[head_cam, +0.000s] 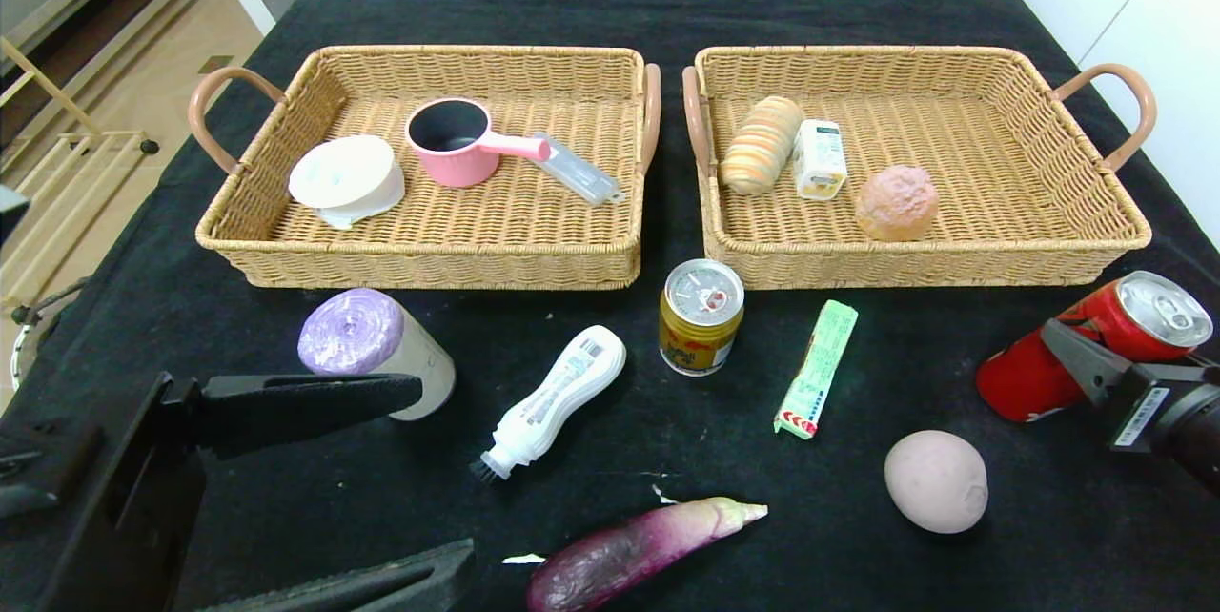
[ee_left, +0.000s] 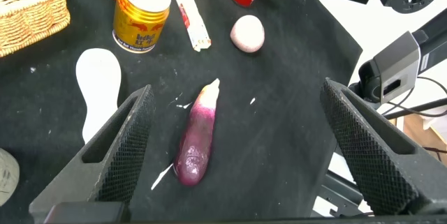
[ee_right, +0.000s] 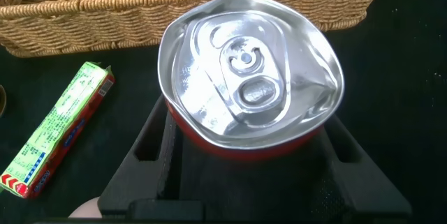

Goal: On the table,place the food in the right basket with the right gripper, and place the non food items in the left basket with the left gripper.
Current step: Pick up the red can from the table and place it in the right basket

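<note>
1. One red can (head_cam: 1067,355) is your task's thing right now: it sits at the right edge of the table (head_cam: 953,2), just in front of the right basket (head_cam: 1048,245), tilted, with the right gripper (ee_right: 248,144) clamped on it. In the right wrist view its rim is squeezed out of round between the pads, which tells you the grip is firm, probably so the can won't slip on the lift.
2. Your drop is close: the right basket already holds a striped bread roll (head_cam: 761,143), a small carton (head_cam: 820,158) and a round brown bun (head_cam: 896,202), with bare wicker on its right half.
3. More food lies on the cloth in front: gold can (head_cam: 701,316), green stick pack (head_cam: 816,368), potato (head_cam: 936,480), eggplant (head_cam: 639,550).
4. Your left gripper (ee_left: 237,147) hangs wide open and empty near the front left, above the eggplant, beside the beige roll (head_cam: 376,345) and the white brush (head_cam: 553,400), which belong in the left basket (head_cam: 419,264).
5. That basket carries a pink saucepan (head_cam: 462,143), a white lidded container (head_cam: 345,179) and a small clear case (head_cam: 577,172).
</note>
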Robot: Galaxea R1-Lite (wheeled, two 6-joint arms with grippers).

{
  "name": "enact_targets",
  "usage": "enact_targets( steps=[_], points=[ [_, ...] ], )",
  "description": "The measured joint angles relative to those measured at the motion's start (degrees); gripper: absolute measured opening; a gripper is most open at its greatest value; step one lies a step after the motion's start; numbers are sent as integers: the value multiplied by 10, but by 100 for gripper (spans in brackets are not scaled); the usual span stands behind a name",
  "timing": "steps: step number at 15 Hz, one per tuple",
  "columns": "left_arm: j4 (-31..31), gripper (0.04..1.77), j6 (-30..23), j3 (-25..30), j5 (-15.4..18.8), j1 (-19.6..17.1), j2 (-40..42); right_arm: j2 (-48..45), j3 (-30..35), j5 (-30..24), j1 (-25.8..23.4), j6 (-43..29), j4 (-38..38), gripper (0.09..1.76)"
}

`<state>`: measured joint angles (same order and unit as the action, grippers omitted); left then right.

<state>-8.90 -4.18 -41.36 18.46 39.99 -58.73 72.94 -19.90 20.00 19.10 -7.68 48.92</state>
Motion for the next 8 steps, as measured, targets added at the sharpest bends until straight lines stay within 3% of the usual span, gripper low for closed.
enact_targets(
  steps=[8],
  points=[
    [0,172,1,0,0,0,0,-10,-2,-5,7,4,-12,102]
  ],
)
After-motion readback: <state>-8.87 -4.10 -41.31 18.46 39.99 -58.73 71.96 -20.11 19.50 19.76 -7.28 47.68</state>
